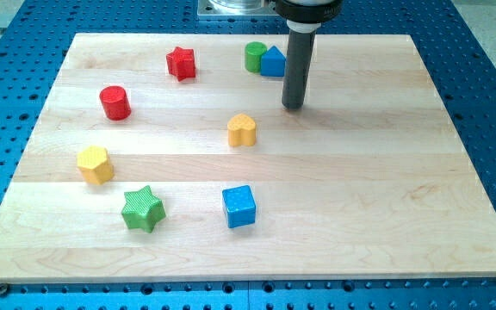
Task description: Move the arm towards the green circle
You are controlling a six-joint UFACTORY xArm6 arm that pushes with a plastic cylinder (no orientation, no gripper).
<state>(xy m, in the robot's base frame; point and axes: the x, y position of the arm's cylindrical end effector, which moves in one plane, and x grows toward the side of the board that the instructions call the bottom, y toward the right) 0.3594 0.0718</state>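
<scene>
The green circle [253, 56] is a short green cylinder near the view's top, touching a blue triangular block [273, 62] on its right. My tip [293, 107] is the lower end of the dark rod, resting on the board below and to the right of the blue block, apart from both. The green circle lies up and to the left of my tip. The yellow heart [242, 130] sits to the lower left of my tip.
A red star [181, 63] and a red cylinder [114, 102] lie at the upper left. A yellow block [95, 164], a green star [142, 209] and a blue cube [238, 207] lie in the lower left half. The wooden board [386, 189] sits on a blue perforated table.
</scene>
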